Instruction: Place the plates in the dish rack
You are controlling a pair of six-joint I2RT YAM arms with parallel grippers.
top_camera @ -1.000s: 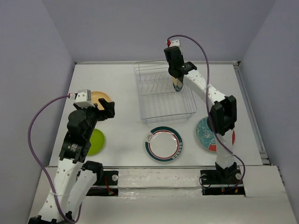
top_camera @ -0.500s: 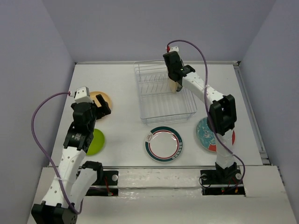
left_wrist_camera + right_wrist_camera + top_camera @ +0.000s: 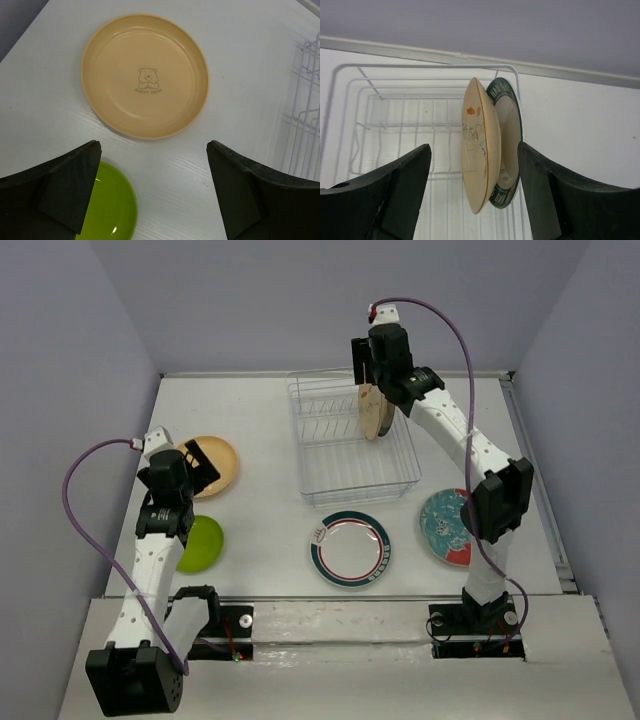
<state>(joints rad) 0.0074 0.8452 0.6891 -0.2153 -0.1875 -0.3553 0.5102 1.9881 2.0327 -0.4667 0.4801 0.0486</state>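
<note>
The dish rack (image 3: 330, 468) (image 3: 395, 115) stands at the back middle of the table. A cream bird-and-branch plate (image 3: 372, 412) (image 3: 479, 150) stands on edge at its right end, with a dark-rimmed plate (image 3: 509, 125) close behind it. My right gripper (image 3: 378, 375) (image 3: 474, 147) hovers over both, open, its fingers clear of them on either side. My left gripper (image 3: 195, 465) (image 3: 153, 145) is open and empty above the near edge of the orange-tan plate (image 3: 218, 462) (image 3: 145, 82). The lime green plate (image 3: 200, 543) (image 3: 107, 205) lies just nearer.
A white plate with a teal-red rim (image 3: 350, 548) lies in front of the rack. A teal-and-red floral plate (image 3: 447, 527) lies at the right, near the right arm. Walls close the table at left, right and back.
My right gripper has opened, let go of the cream plate in the rack and risen a little. My left gripper has moved left, over the orange-tan plate.
</note>
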